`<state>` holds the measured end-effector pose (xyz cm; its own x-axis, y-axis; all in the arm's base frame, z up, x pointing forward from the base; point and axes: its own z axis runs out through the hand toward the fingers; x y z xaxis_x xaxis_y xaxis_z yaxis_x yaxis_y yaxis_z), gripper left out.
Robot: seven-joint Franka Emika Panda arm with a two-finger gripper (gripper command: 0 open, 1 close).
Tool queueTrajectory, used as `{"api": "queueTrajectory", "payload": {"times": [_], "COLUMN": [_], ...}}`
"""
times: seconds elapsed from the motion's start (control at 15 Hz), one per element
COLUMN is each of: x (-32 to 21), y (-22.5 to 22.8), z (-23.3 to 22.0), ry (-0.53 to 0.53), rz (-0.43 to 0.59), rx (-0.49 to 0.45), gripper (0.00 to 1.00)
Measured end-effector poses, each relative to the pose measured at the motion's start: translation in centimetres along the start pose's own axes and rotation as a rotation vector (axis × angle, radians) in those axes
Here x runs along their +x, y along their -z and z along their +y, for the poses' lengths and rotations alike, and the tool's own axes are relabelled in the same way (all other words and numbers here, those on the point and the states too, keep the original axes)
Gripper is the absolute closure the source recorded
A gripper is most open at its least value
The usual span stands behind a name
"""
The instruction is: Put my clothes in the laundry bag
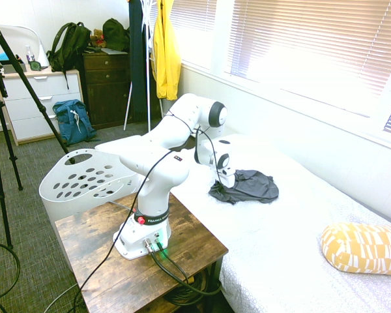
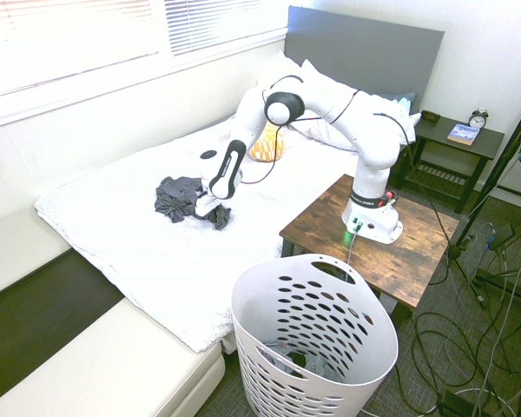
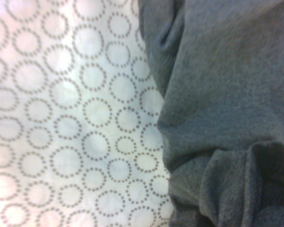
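Dark garment (image 1: 253, 188) on the bed (image 1: 287, 244), the gripper (image 1: 221, 186) down in it.
First exterior view: its long axis lies across the bed, one end toward the windows (image 1: 306, 49); jaws closed, any cloth between them unclear. Second exterior view: the other end points toward the bed's table side, where the basket (image 2: 273, 395) stands. Wrist view: creased grey cloth over ring-printed bedding (image 3: 80, 113).

Dark garment (image 1: 253, 186): 1, at claw (image 2: 201, 212). Laundry basket (image 2: 269, 360): 1, well apart from claw. Patterned pillow (image 1: 363, 248): 1. Yellow jacket (image 1: 167, 55): 1.
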<state>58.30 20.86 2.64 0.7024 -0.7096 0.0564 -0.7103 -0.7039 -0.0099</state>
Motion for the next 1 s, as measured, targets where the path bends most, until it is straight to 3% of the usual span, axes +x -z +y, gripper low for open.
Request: {"api": "queueTrajectory", "payload": {"times": [0.47, 0.73, 1.0], "x": [0.4, 0.1, -7.5], "y": [21.7, 38.7, 57.6], "z": [-2.1, -1.2, 3.5], "ry": [0.082, 0.13, 0.193], "rz": [0.064, 0.187, 0.257], "rx": [0.087, 0.128, 0.15], "gripper": [1.0, 1.0, 1.0]}}
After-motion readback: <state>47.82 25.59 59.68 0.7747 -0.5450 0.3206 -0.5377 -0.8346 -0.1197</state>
